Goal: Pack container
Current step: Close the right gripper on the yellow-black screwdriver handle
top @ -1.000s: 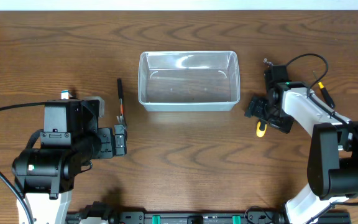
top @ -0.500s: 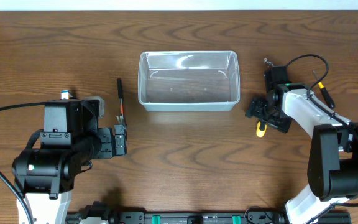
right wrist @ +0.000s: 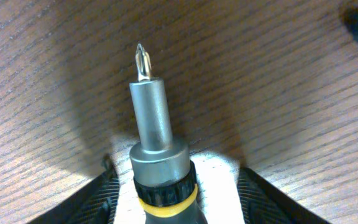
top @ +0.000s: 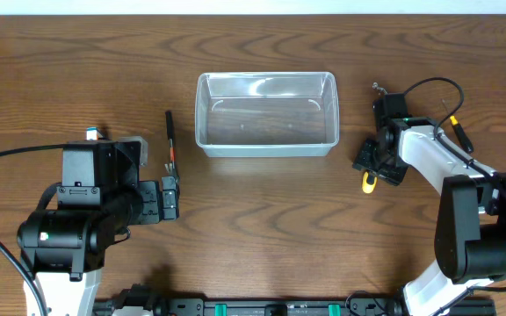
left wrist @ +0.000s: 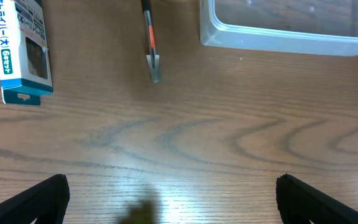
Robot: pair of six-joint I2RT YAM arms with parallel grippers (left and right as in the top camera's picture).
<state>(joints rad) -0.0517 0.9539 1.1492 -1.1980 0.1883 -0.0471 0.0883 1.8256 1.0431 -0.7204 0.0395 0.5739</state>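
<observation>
1. The container point(top: 266, 114) sits on the wooden table point(top: 262, 246), at the back and about midway between the two arms. It is clear plastic with nothing in it.
2. The left claw point(left wrist: 173, 199) is released. Its fingers point(left wrist: 42, 199) stand wide apart at the lower corners of the left wrist view, with only bare wood between them.
3. Ahead of the left claw lies a thin dark tool with an orange band point(left wrist: 150, 43), just to the left of the container and not touching it.
4. A blue-and-white box point(left wrist: 23, 50) lies further left, well apart from the container.
5. The right claw point(top: 372, 165) is down at the table, just right of the container's front corner.
6. A screwdriver point(right wrist: 157, 149) with a grey shaft and a yellow ring lies between the right claw's fingers point(right wrist: 104, 199), its cross tip pointing away over the wood. Whether the fingers are pressing on it or just flank it, I cannot tell.
</observation>
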